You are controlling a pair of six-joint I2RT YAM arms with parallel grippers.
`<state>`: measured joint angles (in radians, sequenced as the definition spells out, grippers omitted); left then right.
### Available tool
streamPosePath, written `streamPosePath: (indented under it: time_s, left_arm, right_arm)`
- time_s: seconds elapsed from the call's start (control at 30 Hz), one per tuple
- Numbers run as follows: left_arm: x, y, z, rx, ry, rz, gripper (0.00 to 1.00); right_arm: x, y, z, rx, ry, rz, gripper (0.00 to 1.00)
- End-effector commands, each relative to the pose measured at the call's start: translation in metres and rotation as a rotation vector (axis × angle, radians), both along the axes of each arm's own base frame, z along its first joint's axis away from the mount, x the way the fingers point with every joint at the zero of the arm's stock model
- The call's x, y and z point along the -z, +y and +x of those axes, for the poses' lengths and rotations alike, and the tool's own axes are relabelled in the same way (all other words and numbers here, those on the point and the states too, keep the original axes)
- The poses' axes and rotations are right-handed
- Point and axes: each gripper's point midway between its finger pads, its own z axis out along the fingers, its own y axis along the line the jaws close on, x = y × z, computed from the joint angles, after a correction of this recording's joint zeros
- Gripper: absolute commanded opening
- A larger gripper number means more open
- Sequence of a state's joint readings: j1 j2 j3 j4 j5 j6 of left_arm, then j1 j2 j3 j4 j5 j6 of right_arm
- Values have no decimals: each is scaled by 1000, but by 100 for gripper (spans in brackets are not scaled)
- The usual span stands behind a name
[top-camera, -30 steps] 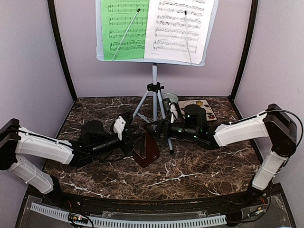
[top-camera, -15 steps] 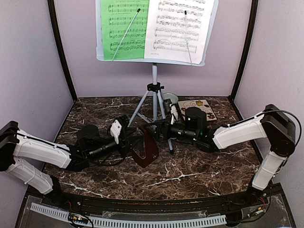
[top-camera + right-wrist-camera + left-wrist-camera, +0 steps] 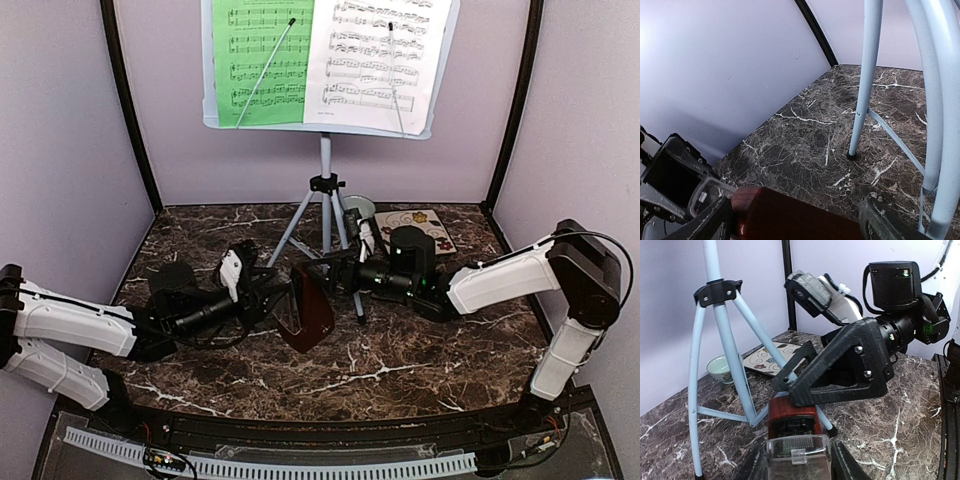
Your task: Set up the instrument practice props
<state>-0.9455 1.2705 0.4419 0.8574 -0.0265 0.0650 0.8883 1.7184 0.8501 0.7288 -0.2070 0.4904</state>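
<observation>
While both arms meet at mid-table, the metronome (image 3: pixel 308 308) stands between them just in front of the tripod (image 3: pixel 300 225), its top close to the front leg. The left gripper (image 3: pixel 276 300) is partly closed, its fingers (image 3: pixel 751 467) pressed against the sides of the clear cover (image 3: pixel 798 452). The right gripper (image 3: pixel 318 275) stands wide, and its fingers (image 3: pixel 715 222) clamp the body, which fills the whole gap between them. The cover sits at the end of the body nearest the left gripper; whether it is seated there I cannot tell. Open table (image 3: pixel 400 360) lies in front of the arms and out to both sides. Behind the right arm the bowl (image 3: pixel 358 207) and tile (image 3: pixel 415 218) crowd the rear, near the tripod's feet.

The metronome's body is glossy red-brown and tapered, and the cover is clear plastic with a small tab. The tripod legs are thin pale tubes joined by a black collar. The desk (image 3: pixel 320 128) above carries a green sheet (image 3: pixel 260 50) and a white sheet (image 3: pixel 375 55), each pinned by a thin wire arm. The gripper fingers are black with a woven texture.

The tabletop is dark brown marble-look with white veins. Plain lilac walls (image 3: pixel 60 150) close in three sides, with black posts (image 3: pixel 130 110) at the rear corners.
</observation>
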Motion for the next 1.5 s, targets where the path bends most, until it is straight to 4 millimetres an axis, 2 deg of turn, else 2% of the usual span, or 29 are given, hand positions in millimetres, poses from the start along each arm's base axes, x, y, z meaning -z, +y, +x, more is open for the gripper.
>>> streamPosePath:
  time_s: [0.0, 0.23, 0.4, 0.5, 0.57, 0.77, 1.03, 1.2, 1.27, 1.37, 1.47]
  left_arm:
    - [-12, 28, 18, -115, 85, -29, 0]
    - [-1, 81, 54, -356, 266, 77, 0]
    - [36, 128, 83, -546, 486, 235, 0]
    - [52, 154, 103, -641, 603, 261, 1]
    - [65, 165, 114, -666, 687, 268, 2]
    - [105, 183, 144, -716, 833, 364, 0]
    - [150, 205, 171, -786, 929, 372, 0]
    - [165, 209, 180, -800, 960, 391, 1]
    - [166, 208, 183, -801, 963, 389, 8]
    - [163, 207, 185, -800, 963, 381, 27]
    - [150, 206, 184, -795, 946, 356, 46]
  right_arm:
    - [125, -37, -20, -10, 221, -384, 87]
    - [104, -19, -23, -52, 185, -357, 87]
    - [93, -10, -25, -80, 163, -340, 88]
    - [89, -6, -26, -90, 154, -337, 88]
    - [85, -3, -26, -96, 150, -332, 89]
    - [75, 5, -29, -124, 125, -330, 90]
    - [57, 13, -30, -140, 88, -316, 93]
    - [45, 14, -28, -130, 68, -306, 94]
    - [41, 14, -26, -123, 57, -315, 94]
    - [34, 14, -21, -115, 26, -332, 95]
    - [27, 15, -19, -114, 12, -337, 96]
